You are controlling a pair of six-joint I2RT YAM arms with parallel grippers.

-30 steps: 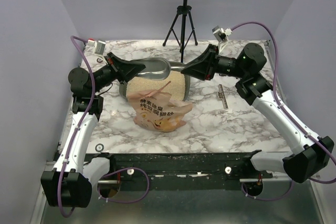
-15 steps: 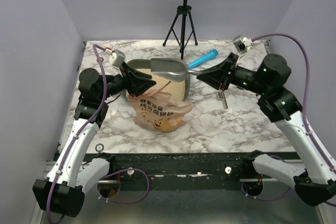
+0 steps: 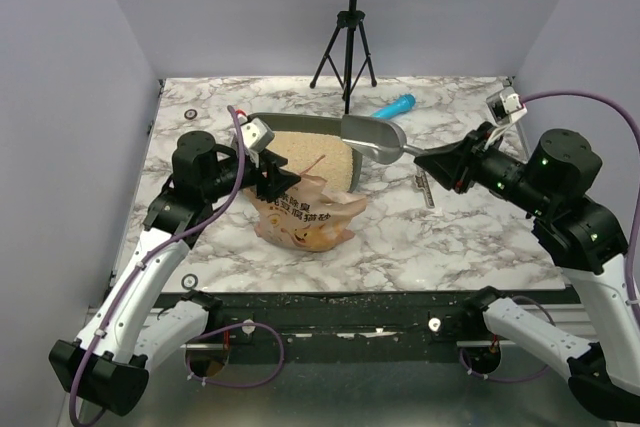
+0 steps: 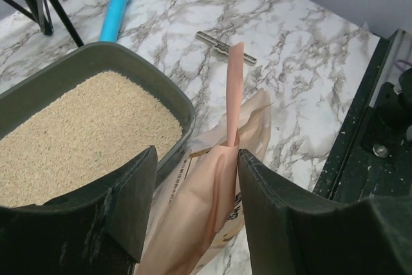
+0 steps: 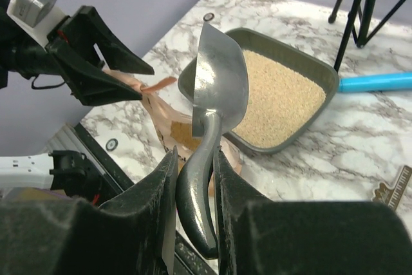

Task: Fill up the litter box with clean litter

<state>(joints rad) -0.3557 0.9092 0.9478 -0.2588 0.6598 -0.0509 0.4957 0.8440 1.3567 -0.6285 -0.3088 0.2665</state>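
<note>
Right wrist view: clamping scoop point(image 5: 222, 88) by its handle in right gripper point(image 5: 196, 178). Holding left gripper point(image 4: 193, 185) spread around limp bag point(image 4: 206, 223) flap, not pinching. Locating litter point(image 5: 277, 98) in box point(image 5: 283, 141) toward far edge. Treating granules as loose, light, spill-prone: probably carrying scoop level, handle-gripped.

On the marble worktop point(image 3: 480, 237), the litter box point(image 3: 295, 119) holds pale clean litter point(image 3: 315, 152). An orange-pink bag point(image 3: 300, 217) lies against its near side, with the left claw point(image 3: 285, 183) at the bag's top. The right claw point(image 3: 432, 158) grips a silver scoop point(image 3: 372, 134) over the box's right end. 1 blue tube point(image 3: 393, 107) lies just beyond.
</note>
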